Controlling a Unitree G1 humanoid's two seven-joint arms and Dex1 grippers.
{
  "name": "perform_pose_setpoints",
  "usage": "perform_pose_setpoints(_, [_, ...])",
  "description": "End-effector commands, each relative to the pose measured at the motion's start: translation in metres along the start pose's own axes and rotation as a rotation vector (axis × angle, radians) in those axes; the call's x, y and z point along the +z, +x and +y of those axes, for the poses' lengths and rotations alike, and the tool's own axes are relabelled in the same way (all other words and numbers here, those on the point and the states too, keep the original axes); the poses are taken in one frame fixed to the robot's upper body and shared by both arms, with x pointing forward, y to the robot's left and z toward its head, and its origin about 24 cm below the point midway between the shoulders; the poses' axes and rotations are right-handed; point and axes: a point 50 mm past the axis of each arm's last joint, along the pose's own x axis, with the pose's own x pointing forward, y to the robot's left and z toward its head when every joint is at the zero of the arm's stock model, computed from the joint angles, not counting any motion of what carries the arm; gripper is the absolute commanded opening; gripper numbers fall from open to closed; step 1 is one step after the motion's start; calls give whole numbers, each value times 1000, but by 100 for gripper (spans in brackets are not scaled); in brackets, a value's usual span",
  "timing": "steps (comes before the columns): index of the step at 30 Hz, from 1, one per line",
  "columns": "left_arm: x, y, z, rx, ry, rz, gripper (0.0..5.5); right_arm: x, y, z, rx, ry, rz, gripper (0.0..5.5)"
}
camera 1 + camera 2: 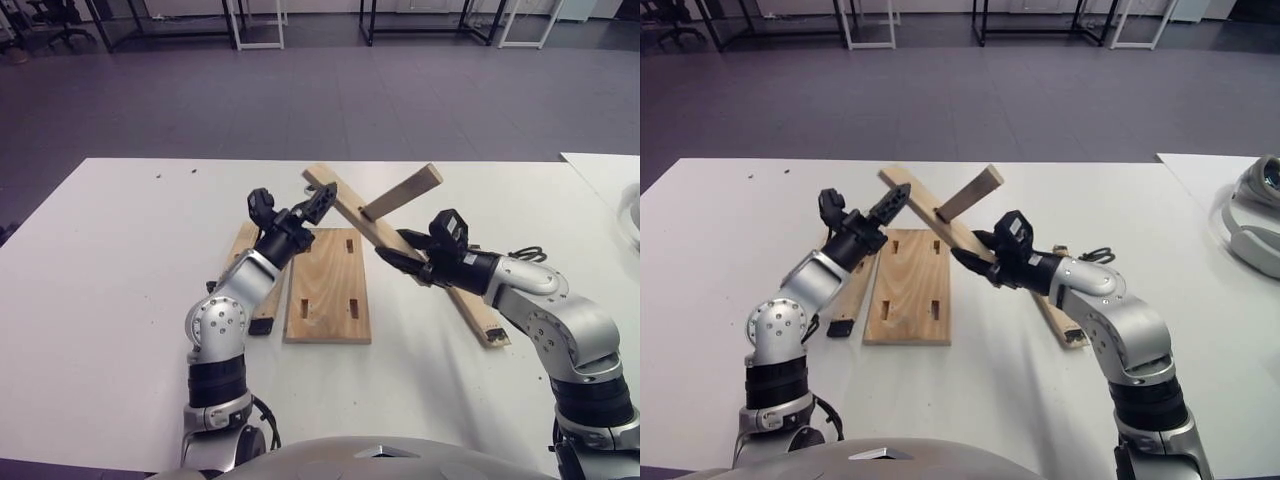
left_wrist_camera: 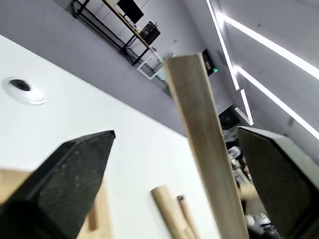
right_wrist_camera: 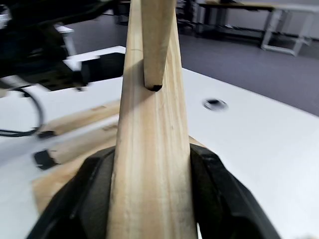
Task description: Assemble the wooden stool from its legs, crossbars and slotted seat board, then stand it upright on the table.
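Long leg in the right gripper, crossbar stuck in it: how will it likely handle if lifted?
Probably stiff: the leg shows no sag. It may pivot, since the right gripper clamps it near the lower end, which is clear of the table. The crossbar juts to one side, so its weight could twist the leg in the grip.

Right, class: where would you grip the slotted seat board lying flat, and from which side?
Probably the near short edge of the seat board, approached low from the robot's side, pinching its thickness: it lies flat and looks too wide to span. It faces bare table; a leg lies along the left edge, and the held leg passes the far right corner.
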Motion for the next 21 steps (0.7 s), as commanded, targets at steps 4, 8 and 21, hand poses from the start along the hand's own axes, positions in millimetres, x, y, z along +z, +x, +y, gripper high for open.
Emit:
perform_pose_setpoints(4, [-4, -2, -12, -52, -99, -14, 343, 8, 5, 6, 37, -76, -25, 208])
perform_pose_setpoints(8, [-2, -11, -13, -73, -206, -42, 265, 7, 7, 7, 39, -93, -28, 208])
perform_pose_setpoints(21, [-6, -16, -6, -31, -274, -9, 111, 8, 10, 11, 52, -120, -52, 245])
